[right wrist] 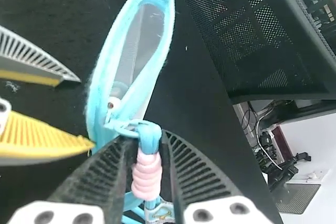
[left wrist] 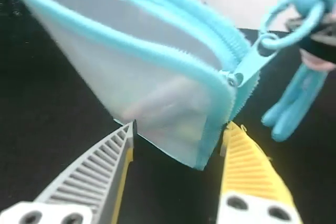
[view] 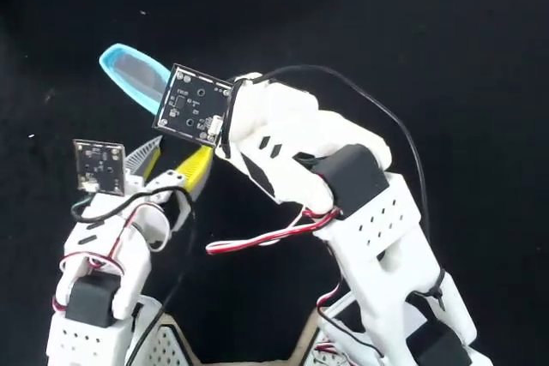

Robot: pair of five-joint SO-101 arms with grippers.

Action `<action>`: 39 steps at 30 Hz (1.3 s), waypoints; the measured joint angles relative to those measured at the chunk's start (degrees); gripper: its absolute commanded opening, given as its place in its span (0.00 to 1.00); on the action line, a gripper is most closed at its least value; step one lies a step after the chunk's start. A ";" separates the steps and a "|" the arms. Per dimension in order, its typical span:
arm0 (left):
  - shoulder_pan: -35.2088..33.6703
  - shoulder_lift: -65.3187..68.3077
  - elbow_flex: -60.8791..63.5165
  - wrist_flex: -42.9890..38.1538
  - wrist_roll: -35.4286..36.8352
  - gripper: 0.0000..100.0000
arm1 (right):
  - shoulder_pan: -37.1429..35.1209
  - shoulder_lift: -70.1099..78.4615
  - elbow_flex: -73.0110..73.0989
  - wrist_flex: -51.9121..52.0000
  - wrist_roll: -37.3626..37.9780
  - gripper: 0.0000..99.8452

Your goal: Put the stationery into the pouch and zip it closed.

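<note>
The light blue pouch (view: 130, 71) with clear sides hangs above the black table, its zip partly open in the left wrist view. Its slider (left wrist: 231, 77) sits at the end nearest my left gripper. A pale object (left wrist: 157, 98) shows dimly inside. My left gripper (left wrist: 178, 127) is open, with its grey finger (left wrist: 100, 166) and yellow finger (left wrist: 247, 166) on either side of the pouch's (left wrist: 131, 61) corner. My right gripper (right wrist: 144, 135) is shut on the zipper pull's blue and pink charm (right wrist: 144, 169) at that same end of the pouch (right wrist: 131, 66). The right arm (view: 292, 126) hides that end from above.
Black cloth covers the table (view: 412, 49). A black perforated panel (right wrist: 247, 24) stands beyond the table's edge, with cables and room clutter behind it. The arms' bases and red-white wires (view: 257, 242) take up the near edge.
</note>
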 measured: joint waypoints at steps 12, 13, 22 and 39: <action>-1.32 0.18 0.00 0.00 -4.22 0.27 | 2.99 0.35 -5.80 2.55 0.18 0.01; -1.32 0.18 0.00 0.00 -4.40 0.27 | 2.99 0.44 -5.80 2.64 0.18 0.01; 1.58 0.26 -2.81 5.54 -4.57 0.27 | 1.32 0.44 -5.63 2.73 0.18 0.01; -0.44 -0.18 1.67 -8.70 1.14 0.27 | 1.32 0.44 -5.54 3.78 0.18 0.01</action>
